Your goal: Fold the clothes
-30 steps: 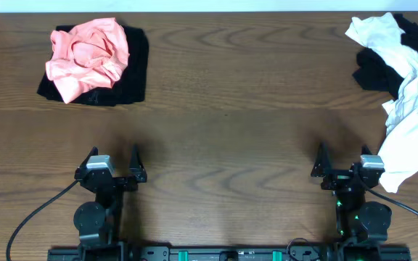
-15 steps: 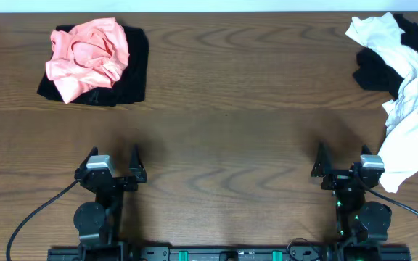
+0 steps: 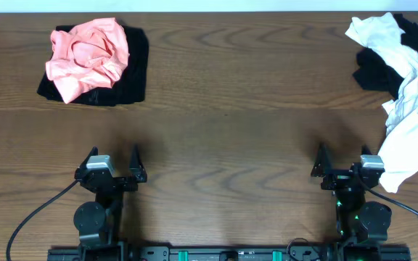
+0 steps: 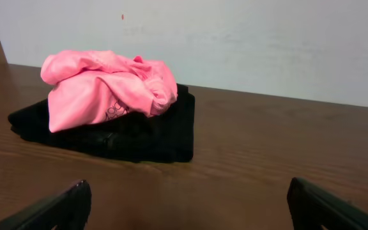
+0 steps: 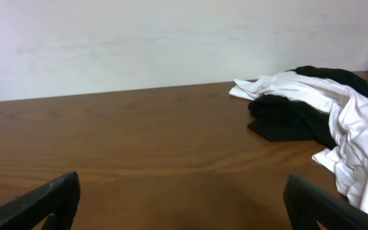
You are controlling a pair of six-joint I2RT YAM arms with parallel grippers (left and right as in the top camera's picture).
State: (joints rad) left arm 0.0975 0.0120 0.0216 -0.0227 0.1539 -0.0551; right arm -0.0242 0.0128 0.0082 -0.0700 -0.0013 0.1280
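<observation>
A crumpled salmon-pink T-shirt [image 3: 87, 58] lies on a folded black rectangle [image 3: 133, 69] at the table's far left; the left wrist view shows the pink T-shirt [image 4: 104, 86] on the black cloth [image 4: 152, 131] ahead. At the far right a white garment [image 3: 405, 116] drapes over black cloth [image 3: 374, 71]; the white garment [image 5: 350, 118] and black cloth [image 5: 286, 121] also appear in the right wrist view. My left gripper [image 3: 112, 161] stands open near the front edge, nothing between its fingers. My right gripper [image 3: 344, 159] is open too, its right finger close beside the white garment's lower end.
The brown wooden table [image 3: 223, 138] stretches between the two piles. A pale wall [image 4: 248, 38] backs the table's far edge. Cables run from both grippers at the front edge.
</observation>
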